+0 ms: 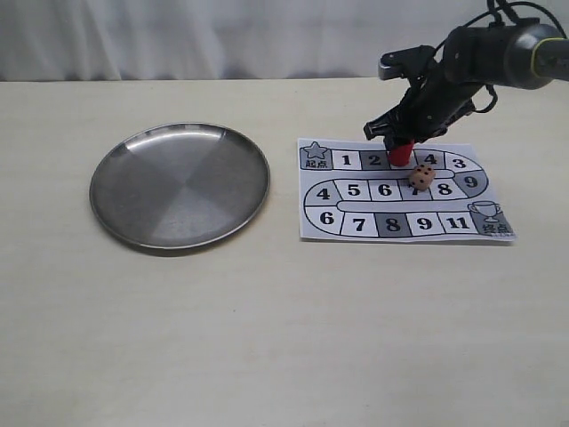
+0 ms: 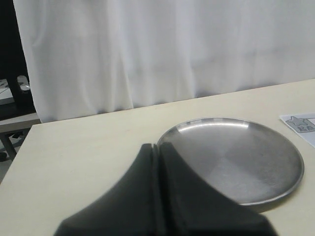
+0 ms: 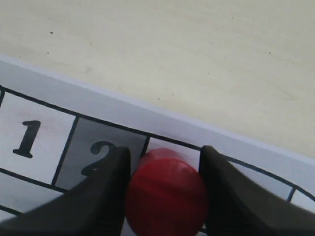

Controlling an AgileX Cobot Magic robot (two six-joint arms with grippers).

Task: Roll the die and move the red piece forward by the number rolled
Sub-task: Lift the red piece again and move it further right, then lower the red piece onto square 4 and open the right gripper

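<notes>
Now your right claw (image 3: 165,164) grips the piece (image 3: 166,196) beside square 2 (image 3: 98,137); carry it low and you may knock the die (image 1: 421,176) lying close by.

This looks like a robotics laboratory or test room, not a home. A round steel plate (image 1: 178,185) lies on a wide, pale, plain table (image 1: 267,338). Behind the plate, a white curtain (image 2: 147,49) hangs along the far edge of the table and closes off the background. To the right of the plate in the exterior view lies a printed paper game board (image 1: 356,227), and over it hangs a black robot arm (image 1: 480,58) with cables and the right gripper (image 1: 402,147). Beyond the curtain's end, far from the plate, the left wrist view shows a dark corner with part of another desk (image 2: 17,120).
</notes>
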